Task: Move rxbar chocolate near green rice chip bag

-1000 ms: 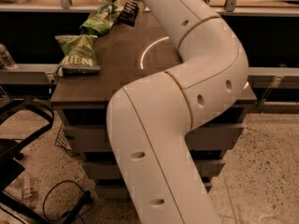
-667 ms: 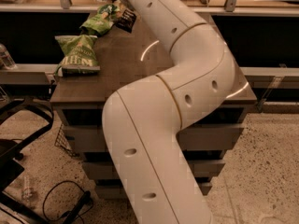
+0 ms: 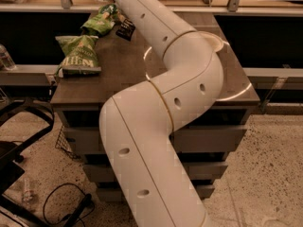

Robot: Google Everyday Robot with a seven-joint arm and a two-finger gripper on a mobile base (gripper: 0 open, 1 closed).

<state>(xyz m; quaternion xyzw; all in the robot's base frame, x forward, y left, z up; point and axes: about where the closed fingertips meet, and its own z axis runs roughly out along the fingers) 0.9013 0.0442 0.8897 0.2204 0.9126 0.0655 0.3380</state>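
Observation:
The rxbar chocolate (image 3: 126, 30), a small dark bar with pale lettering, is at the far left of the wooden table (image 3: 123, 74), tucked against the left side of my white arm (image 3: 175, 46). The green rice chip bag (image 3: 101, 21), light green and crumpled, lies just left of the bar, almost touching it. My arm runs up across the table and leaves the picture at the top edge near these two. The gripper is near the bar, hidden behind my arm.
A broader, darker green bag (image 3: 78, 54) with big pale lettering lies near the table's left front edge. A shelf rail (image 3: 265, 6) runs behind the table. A black chair base (image 3: 19, 141) and cables (image 3: 66, 207) are on the floor at left.
The arm has swung left and lower. The dark bar now shows lower in the picture, beside the light green bag.

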